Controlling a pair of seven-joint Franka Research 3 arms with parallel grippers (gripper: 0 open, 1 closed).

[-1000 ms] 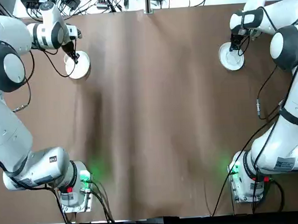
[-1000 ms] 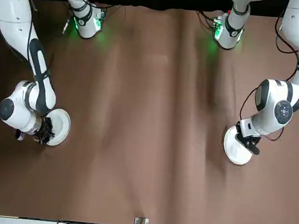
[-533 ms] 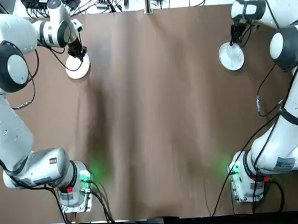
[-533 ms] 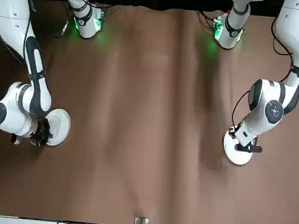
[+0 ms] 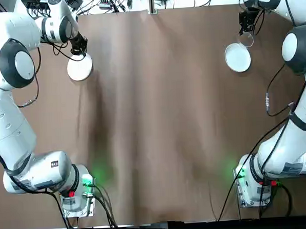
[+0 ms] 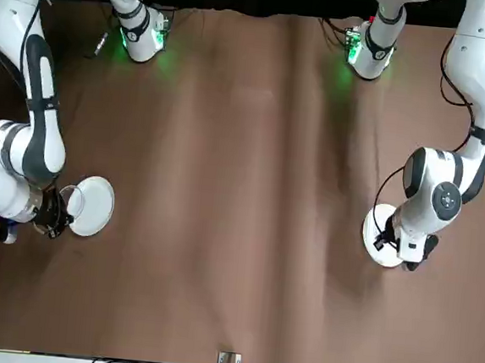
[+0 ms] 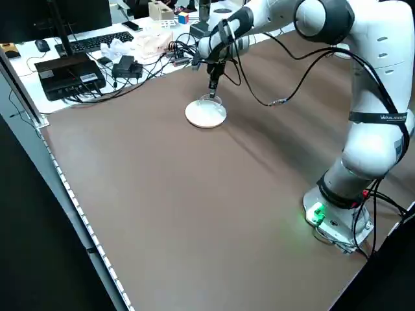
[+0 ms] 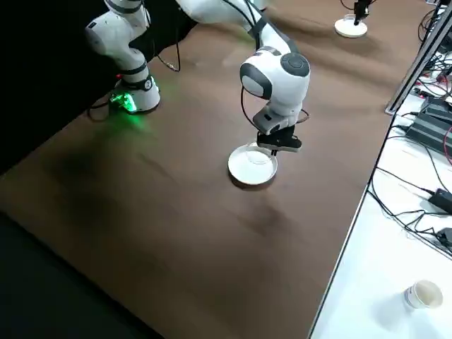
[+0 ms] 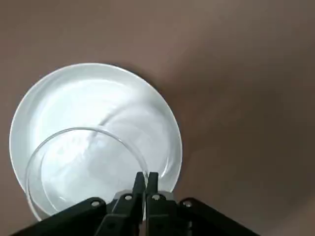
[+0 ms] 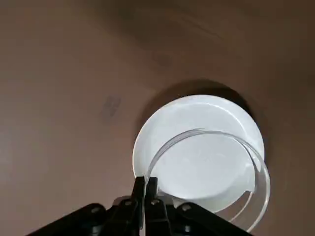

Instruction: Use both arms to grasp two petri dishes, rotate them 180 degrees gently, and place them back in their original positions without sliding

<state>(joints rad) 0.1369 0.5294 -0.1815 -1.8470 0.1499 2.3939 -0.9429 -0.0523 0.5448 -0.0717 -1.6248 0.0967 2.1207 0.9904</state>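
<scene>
Left gripper (image 9: 145,178): its two thin dark fingers are pinched together on the rim of a clear petri dish (image 9: 86,169), held lifted above a white disc (image 9: 98,98) lying on the table.
Right gripper (image 10: 145,183): fingers likewise pressed onto the rim of a second clear petri dish (image 10: 211,172), raised over its own white disc (image 10: 192,123) and overhanging that disc's edge.
Where the left pair is: at the far-left part of the brown table (image 5: 158,119) in the top view, with the left gripper (image 5: 78,46) at the far edge of the white disc (image 5: 80,68).
Where the right pair is: at the far-right part of the table, with the right gripper (image 5: 246,22) beyond the white disc (image 5: 238,57) and the clear dish (image 5: 245,39) a faint ring between them.
Materials and shapes: the held dishes are transparent, round and shallow, with thin upright walls; the discs below are opaque white, flat and round; the table covering is matte brown with soft lengthwise creases.
Surroundings: beyond the table's far edge sit tangled black cables (image 5: 85,2) and, in the left side view, a keyboard (image 7: 97,40) and black boxes (image 7: 68,72); a paper cup (image 8: 422,293) stands on the white bench in the right side view. None of these is near the dishes.
In the way: nothing lies on the table between the two pairs, which are well apart.
View differences: the wrist views most clearly show the clear dishes as separate from the white discs; in the front view the right arm's dish (image 6: 64,200) shows as a thin ring beside its disc (image 6: 92,206), whereas the left arm's wrist partly hides the other disc (image 6: 380,240).
</scene>
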